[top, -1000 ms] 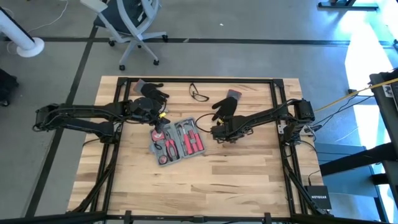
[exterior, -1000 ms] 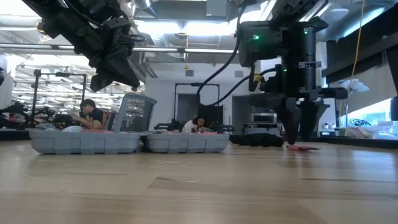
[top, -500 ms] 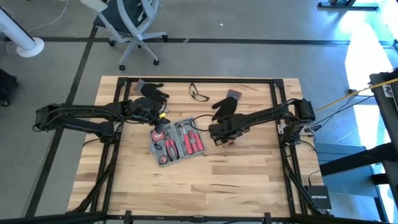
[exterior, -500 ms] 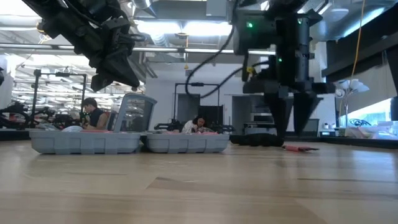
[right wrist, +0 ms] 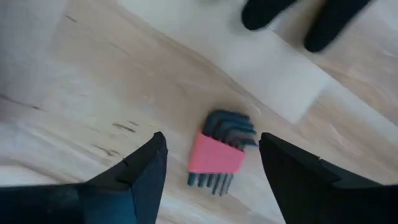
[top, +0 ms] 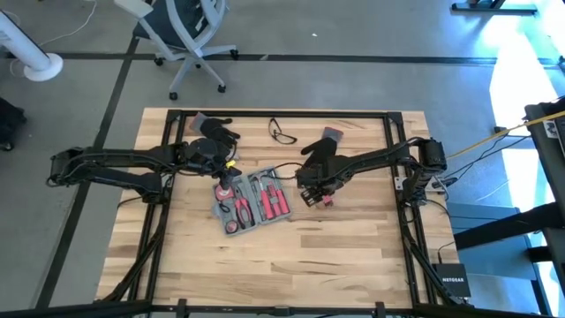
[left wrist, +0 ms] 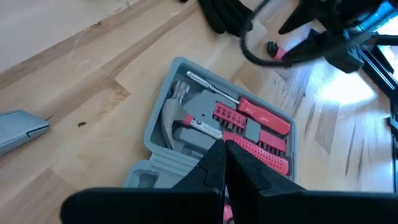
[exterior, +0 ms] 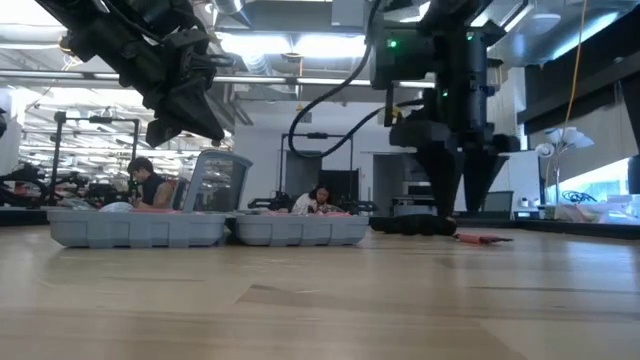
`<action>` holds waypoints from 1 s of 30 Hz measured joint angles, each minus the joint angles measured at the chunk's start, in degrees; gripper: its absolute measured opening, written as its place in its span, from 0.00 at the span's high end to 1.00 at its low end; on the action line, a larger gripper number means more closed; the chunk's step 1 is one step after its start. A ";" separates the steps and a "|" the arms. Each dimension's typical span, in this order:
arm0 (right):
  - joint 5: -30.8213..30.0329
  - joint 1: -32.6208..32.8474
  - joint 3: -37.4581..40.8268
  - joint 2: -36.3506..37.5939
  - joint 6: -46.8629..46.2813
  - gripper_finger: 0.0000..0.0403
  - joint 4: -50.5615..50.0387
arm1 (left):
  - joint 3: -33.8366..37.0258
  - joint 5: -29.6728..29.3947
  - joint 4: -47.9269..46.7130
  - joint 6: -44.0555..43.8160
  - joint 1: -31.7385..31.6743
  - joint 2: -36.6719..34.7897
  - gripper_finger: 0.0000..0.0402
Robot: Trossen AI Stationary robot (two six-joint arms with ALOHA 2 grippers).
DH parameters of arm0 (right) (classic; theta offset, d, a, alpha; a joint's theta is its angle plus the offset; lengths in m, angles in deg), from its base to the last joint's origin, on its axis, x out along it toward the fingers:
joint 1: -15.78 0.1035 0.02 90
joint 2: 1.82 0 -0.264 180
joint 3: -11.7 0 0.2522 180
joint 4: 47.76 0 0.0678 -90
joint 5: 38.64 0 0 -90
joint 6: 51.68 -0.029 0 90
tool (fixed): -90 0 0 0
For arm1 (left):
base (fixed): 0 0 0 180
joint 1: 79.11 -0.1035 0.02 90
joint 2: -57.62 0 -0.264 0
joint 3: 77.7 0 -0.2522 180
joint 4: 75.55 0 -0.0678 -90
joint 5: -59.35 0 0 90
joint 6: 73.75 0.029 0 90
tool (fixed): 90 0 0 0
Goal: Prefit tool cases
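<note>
Right gripper (right wrist: 211,162) is hovering wide open, holding nothing, over the red hex-key set (right wrist: 217,155) on the tabletop (top: 353,247). Open tool case (top: 252,201) is lying just beside it, toward the left arm, whose left gripper (left wrist: 222,163) is closed and empty over the case.

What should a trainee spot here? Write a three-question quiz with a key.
1. True or false: the left claw is shut above the open blue-grey plastic tool case.
2. What lies on the wooden table between the open right claw fingers? A: black glove. B: red holder of dark hex keys. C: eyeglasses.
3. Fill in: the steel hammer lies in the ____.
Key: 1 true; 2 B; 3 case.
</note>
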 joint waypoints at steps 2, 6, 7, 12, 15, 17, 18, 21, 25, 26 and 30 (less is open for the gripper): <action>0.88 -1.86 0.59 0.00 0.13 0.38 0.55 | 0.00 -0.02 -0.07 -0.36 -0.02 0.01 1.00; 3.19 -4.79 1.57 0.00 0.13 0.39 -0.18 | 0.00 0.00 -0.11 -1.97 0.00 0.02 1.00; 3.73 -5.15 2.00 0.00 0.17 0.40 -0.36 | 0.00 0.01 -0.12 -1.99 0.00 0.02 1.00; 8.82 -5.63 4.49 0.00 1.83 0.41 1.97 | 0.00 0.01 -0.14 -2.08 0.00 0.02 1.00; 8.77 -5.61 6.00 0.00 0.16 0.41 3.51 | 0.00 0.01 -0.16 -2.04 0.00 0.02 1.00; 8.31 -5.63 7.12 0.00 -1.05 0.41 5.85 | 0.00 0.01 -0.14 -2.05 0.00 0.02 1.00; 8.28 -5.64 7.72 0.01 -1.56 0.41 6.89 | 0.00 0.01 -0.15 -2.00 0.00 0.02 1.00; 8.38 -5.63 10.17 0.44 -3.81 0.41 11.42 | 0.00 0.01 -0.24 -2.09 0.00 0.02 1.00; 6.76 -5.58 12.60 0.11 -6.14 0.41 13.42 | 0.00 0.01 -0.40 -2.10 0.00 0.02 1.00; 6.54 -5.58 13.01 0.07 -5.79 0.41 13.87 | 0.00 -0.02 -0.28 -2.08 -0.02 0.02 1.00; 5.63 -5.49 13.90 -0.22 -4.04 0.46 15.35 | 0.79 -0.01 0.08 -2.83 0.00 0.08 1.00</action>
